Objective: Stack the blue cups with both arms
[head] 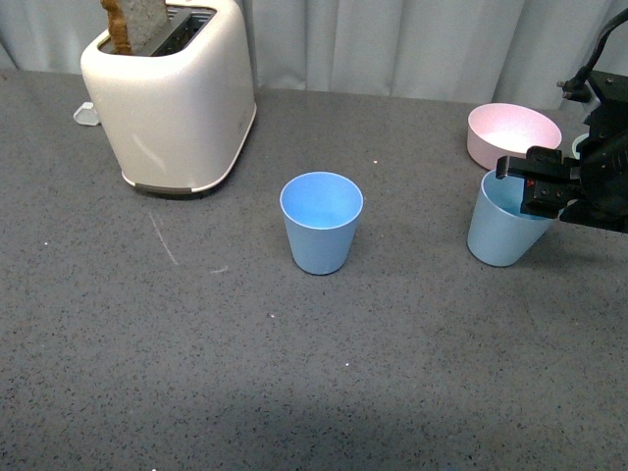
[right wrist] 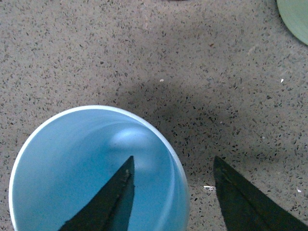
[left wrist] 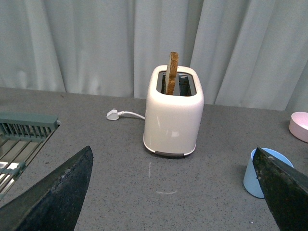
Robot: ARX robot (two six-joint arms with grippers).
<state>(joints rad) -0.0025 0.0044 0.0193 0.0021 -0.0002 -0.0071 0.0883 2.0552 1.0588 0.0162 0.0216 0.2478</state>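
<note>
Black and boxy, the right claw (right wrist: 173,166) stands with its two flat fingers (right wrist: 108,204) apart, straddling the wall of a plain light-blue plastic tumbler (head: 500,235). One finger reaches down inside the cup and the other stands just outside its rim. Neither finger can be seen pressing on the wall, so the claw is spread around the rim, not clamped on it. In the front view this tumbler looks slightly tilted, its mouth towards the claw and its base on the grey speckled countertop (head: 294,383).

Just behind the claw sits a round pale-pink bowl (head: 513,132), close to the tumbler. The right wrist view catches the edge of a pale-green bowl (right wrist: 296,14) on the counter beyond the fingertips.

Well apart from the claw, towards the robot's left, the second light-blue tumbler (head: 321,235) stands upright and alone near the middle of the counter. Farther that way is a cream two-slot toaster (head: 177,108) holding a slice of brown toast (head: 132,22).

The left claw (left wrist: 173,150) appears only in its own wrist view, its dark fingers spread wide and holding nothing. Ahead of it lie the toaster, a white plug (left wrist: 113,114) and a grey-green rack (left wrist: 26,127).
</note>
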